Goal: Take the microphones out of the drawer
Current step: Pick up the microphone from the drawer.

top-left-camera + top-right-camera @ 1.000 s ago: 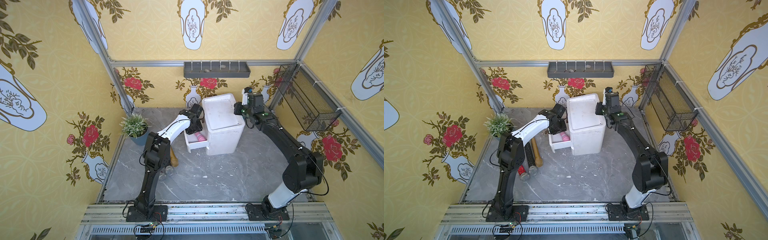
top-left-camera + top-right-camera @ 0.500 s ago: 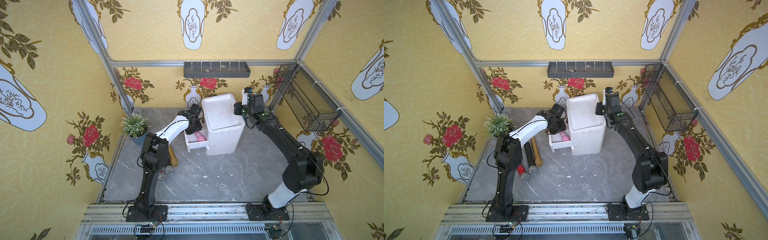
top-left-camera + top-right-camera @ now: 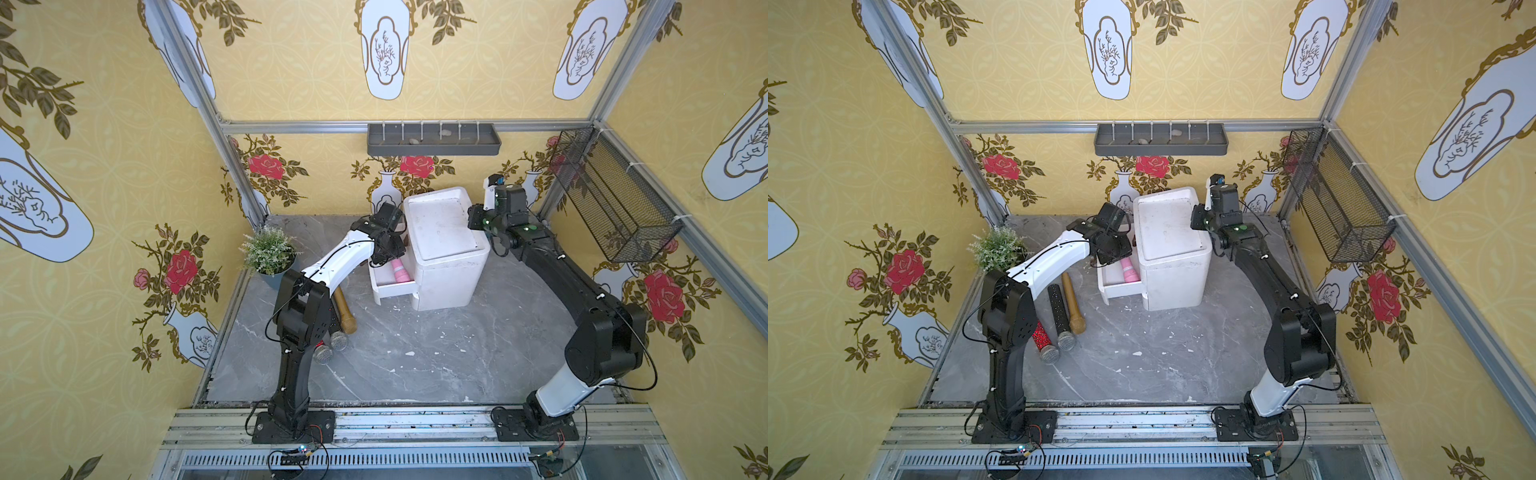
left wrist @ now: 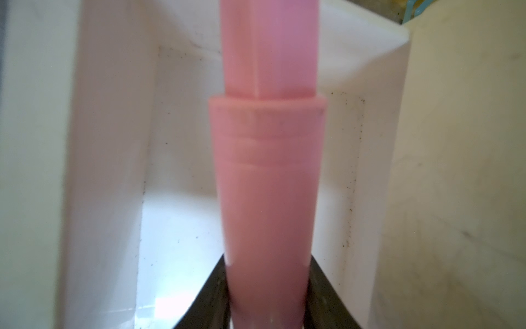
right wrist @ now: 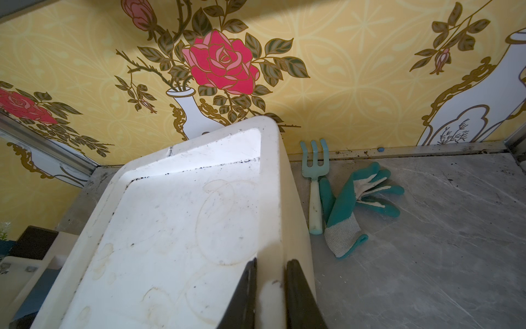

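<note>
Position: the pink plastic microphone point(image 3: 400, 270) is inside the open white drawer point(image 3: 390, 291) of the white plastic cabinet point(image 3: 446, 249), which stands on the grey marble tabletop point(image 3: 415, 353). It has not left the drawer.

The left gripper point(image 4: 267, 287) is down in the drawer. In the left wrist view its dark fingers point(image 4: 206, 302) sit against both sides of the microphone's tapered body, closed to that width.

The right gripper point(image 5: 270, 273) is nearly closed, pinching the raised rim of the cabinet's top on the side opposite the drawer.

Other items:
- A gold microphone point(image 3: 1071, 299), a black glitter microphone point(image 3: 1057, 307) and a red glitter microphone point(image 3: 1040, 334) lie side by side on the tabletop beside the left arm.
- A potted green plant point(image 3: 268, 251) stands near the left wall.
- A teal hand fork point(image 5: 314, 182) and a teal glove point(image 5: 351, 208) lie by the back wall, just beside the cabinet.
</note>
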`<state>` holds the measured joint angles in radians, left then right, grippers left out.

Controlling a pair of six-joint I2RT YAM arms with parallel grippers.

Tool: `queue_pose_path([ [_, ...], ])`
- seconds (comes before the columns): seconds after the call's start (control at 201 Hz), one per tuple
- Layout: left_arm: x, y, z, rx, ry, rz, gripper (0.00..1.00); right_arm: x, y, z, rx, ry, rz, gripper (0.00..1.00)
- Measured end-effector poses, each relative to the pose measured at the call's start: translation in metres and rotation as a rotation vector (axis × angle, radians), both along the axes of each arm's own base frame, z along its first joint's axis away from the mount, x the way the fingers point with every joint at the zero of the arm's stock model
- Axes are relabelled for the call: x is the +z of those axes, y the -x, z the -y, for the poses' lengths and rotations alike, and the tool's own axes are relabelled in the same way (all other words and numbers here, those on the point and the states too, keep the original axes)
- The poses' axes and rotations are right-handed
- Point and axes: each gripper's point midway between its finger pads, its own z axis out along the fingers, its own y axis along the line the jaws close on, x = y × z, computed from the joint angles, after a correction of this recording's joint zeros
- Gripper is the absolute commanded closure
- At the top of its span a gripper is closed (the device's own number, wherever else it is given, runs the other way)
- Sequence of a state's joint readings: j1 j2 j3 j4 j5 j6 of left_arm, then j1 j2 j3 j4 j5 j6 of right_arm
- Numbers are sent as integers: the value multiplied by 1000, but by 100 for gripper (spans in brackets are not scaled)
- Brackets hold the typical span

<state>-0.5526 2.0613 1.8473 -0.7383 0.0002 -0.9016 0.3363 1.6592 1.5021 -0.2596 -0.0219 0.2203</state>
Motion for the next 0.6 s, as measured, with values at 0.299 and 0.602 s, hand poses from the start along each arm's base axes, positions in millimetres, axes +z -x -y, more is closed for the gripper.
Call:
queue_pose_path([
  [0.299, 13, 0, 0, 1, 18, 29, 100, 0, 0, 0, 0, 0, -1, 99],
  [0.602, 33, 0, -2, 4, 31, 73, 100, 0, 0, 0, 0, 1, -6, 99],
])
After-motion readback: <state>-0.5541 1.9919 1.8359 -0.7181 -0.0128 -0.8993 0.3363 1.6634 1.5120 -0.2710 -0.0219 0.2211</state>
